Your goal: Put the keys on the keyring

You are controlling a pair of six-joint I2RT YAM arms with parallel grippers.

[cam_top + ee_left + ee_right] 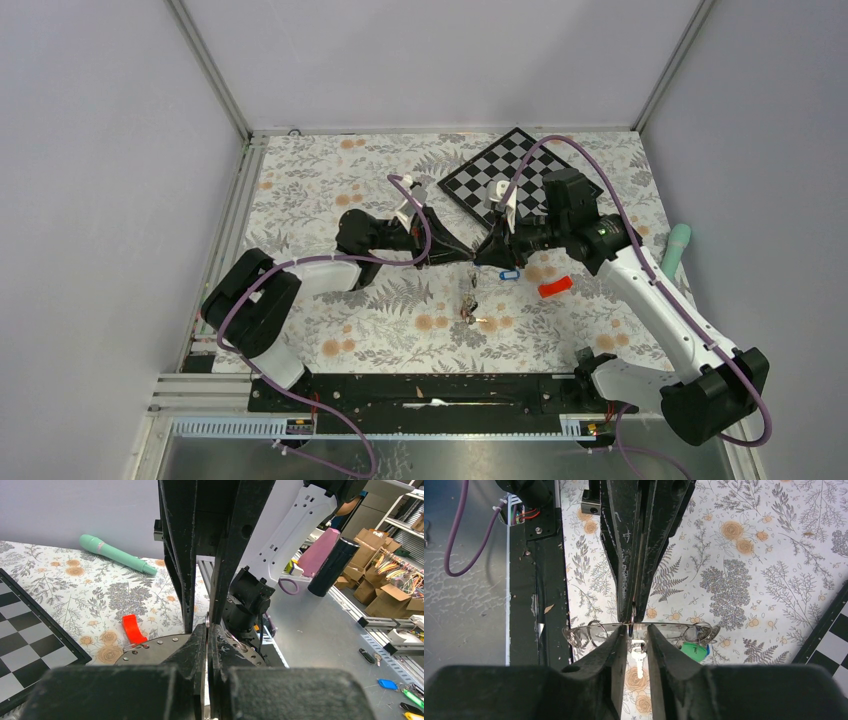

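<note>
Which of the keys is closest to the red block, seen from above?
The blue-tagged key, right beside the red block; the other keys are bunched together farther away from it.

walls [430, 60]: plain pale grey panels on three sides, evenly lit, no windows.
frame posts [208, 68]: slim aluminium bars rising at the two far corners.
tablecloth [320, 180]: white, printed with grey ferns and orange flowers, covering the table.
metal sheet [450, 455]: dull grey, along the near edge.
grey floor [320, 630]: smooth, beyond the table in the left wrist view.
cardboard boxes [385, 600]: brown, stacked on that floor, some open.
shelving [402, 522]: pale metal racks behind the boxes.
</note>
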